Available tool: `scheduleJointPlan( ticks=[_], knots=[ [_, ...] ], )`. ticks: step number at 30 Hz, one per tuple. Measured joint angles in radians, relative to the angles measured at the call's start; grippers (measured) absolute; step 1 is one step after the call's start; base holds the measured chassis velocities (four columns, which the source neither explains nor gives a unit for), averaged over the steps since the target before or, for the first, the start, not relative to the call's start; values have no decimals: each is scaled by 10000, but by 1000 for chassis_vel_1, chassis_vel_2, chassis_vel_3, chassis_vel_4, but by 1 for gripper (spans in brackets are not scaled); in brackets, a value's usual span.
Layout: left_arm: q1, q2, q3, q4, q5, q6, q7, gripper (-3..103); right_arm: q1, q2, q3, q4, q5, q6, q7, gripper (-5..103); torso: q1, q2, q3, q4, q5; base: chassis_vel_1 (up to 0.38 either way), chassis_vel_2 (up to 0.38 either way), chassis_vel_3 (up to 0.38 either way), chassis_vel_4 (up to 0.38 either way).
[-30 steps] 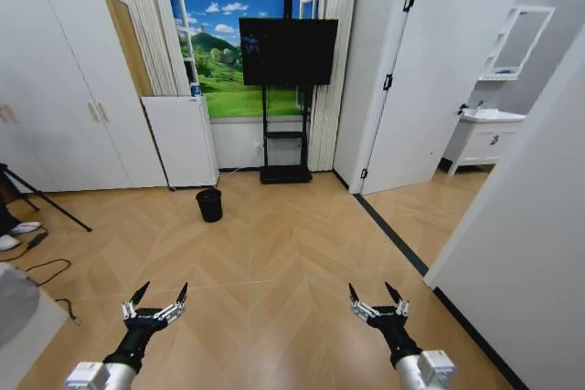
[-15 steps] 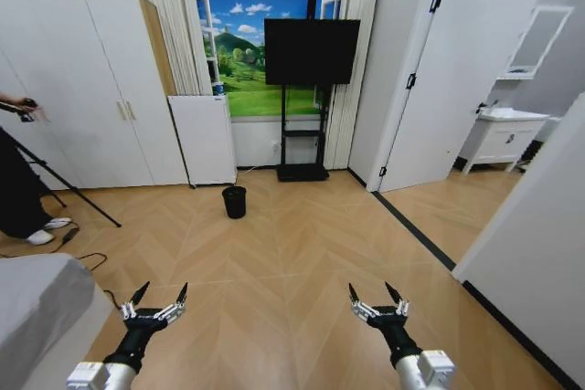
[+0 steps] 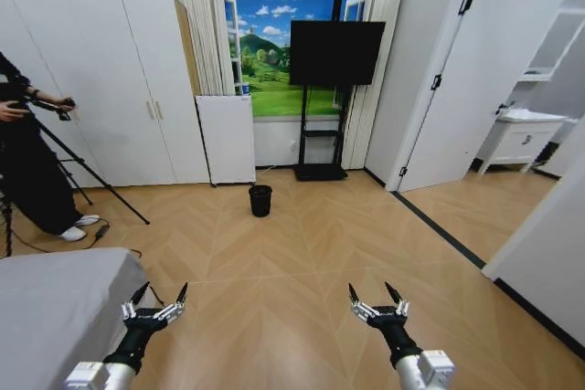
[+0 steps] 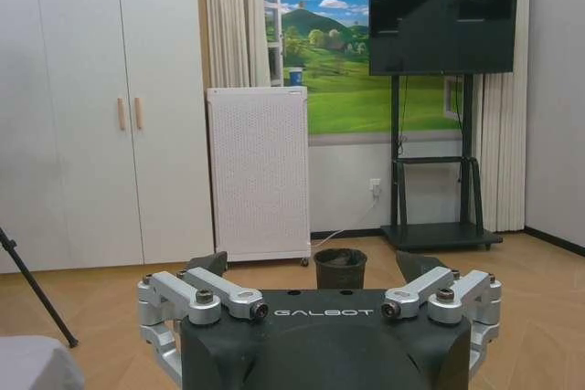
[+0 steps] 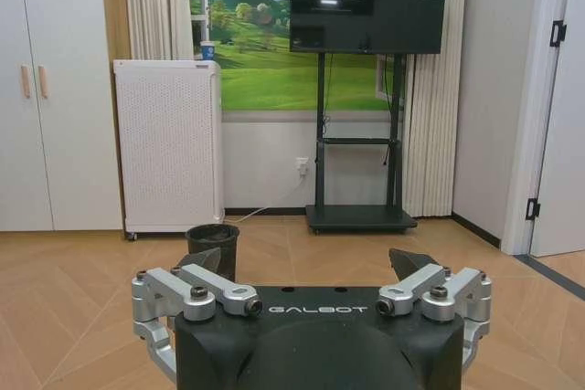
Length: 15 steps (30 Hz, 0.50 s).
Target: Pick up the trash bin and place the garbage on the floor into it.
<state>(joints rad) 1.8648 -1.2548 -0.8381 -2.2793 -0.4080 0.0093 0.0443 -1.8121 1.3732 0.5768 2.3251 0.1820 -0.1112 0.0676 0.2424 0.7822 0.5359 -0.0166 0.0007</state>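
The trash bin (image 3: pixel 260 200) is a small black round basket standing on the wood floor far ahead, in front of the white appliance. It also appears in the left wrist view as the bin (image 4: pixel 340 268) and in the right wrist view as the bin (image 5: pixel 212 242), well beyond the fingers. My left gripper (image 3: pixel 162 291) and right gripper (image 3: pixel 370 289) are held low at the near edge, both open and holding nothing. The left gripper (image 4: pixel 315 267) and right gripper (image 5: pixel 306 260) point toward the bin. The garbage is out of view.
A tall white perforated appliance (image 3: pixel 227 139) with a paper cup (image 3: pixel 245 89) on top stands behind the bin. A TV on a black stand (image 3: pixel 336 54) is to its right. A grey bed corner (image 3: pixel 55 308) lies near left. A person at a tripod (image 3: pixel 91 180) stands far left.
The whole picture has shifted to the right, so the camera has turned left; bed and person have come into view. Both grippers hold the same open pose.
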Motion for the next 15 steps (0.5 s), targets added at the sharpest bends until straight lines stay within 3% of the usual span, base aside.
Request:
scheduleJointPlan(
  ticks=[8, 15],
  knots=[
    [0, 1, 0, 0, 0, 0, 2, 100, 0, 1, 0, 0, 0, 0, 0, 100, 49, 114, 63, 0, -11, 98, 101, -111, -122],
    [0, 0, 0, 0, 0, 0, 4, 100, 0, 1, 1, 0, 0, 0, 0, 100, 50, 121, 69, 0, -6, 9, 8, -10, -5]
  ],
)
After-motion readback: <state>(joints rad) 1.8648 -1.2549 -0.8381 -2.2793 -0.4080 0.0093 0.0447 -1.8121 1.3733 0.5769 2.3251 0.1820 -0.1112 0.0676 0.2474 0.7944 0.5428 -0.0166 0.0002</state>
